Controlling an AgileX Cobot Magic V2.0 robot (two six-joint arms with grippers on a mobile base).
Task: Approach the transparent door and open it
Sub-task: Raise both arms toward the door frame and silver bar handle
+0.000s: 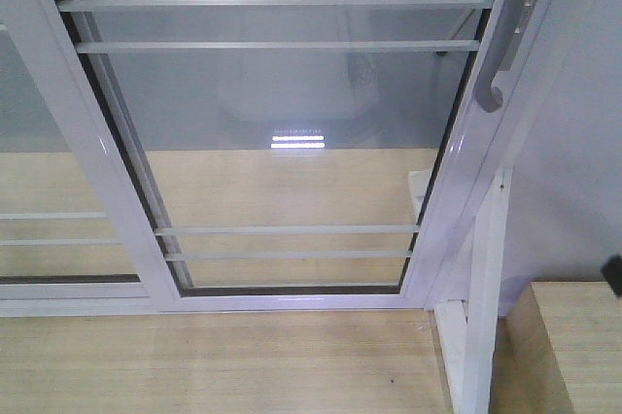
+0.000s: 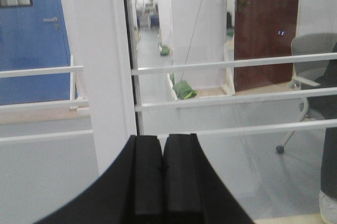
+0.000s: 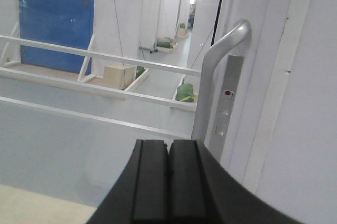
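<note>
**Exterior front-facing view: glass door straight ahead, both my claws closed**

The transparent door [image 1: 292, 142] fills most of this view. It is a clear pane in a glossy white frame, crossed by thin white bars in a group near the top and a pair low down. To its left, a second white-framed glass panel [image 1: 49, 171] overlaps it from behind the near stile. Pale wooden floor [image 1: 214, 365] runs from the door track toward me, and more of it shows through the glass on the far side.

On the door's right stile sits the grey curved handle [image 1: 501, 54]. My right wrist camera sees that handle [image 3: 213, 82] just ahead and slightly right of my right claw [image 3: 169, 148]. The claw's black pads are pressed together on nothing and are not touching the handle.

My left claw [image 2: 162, 145] is likewise closed and empty. It faces the glass bars near a white upright stile [image 2: 105, 77], with a blue door [image 2: 37, 40] far beyond the pane.
</note>
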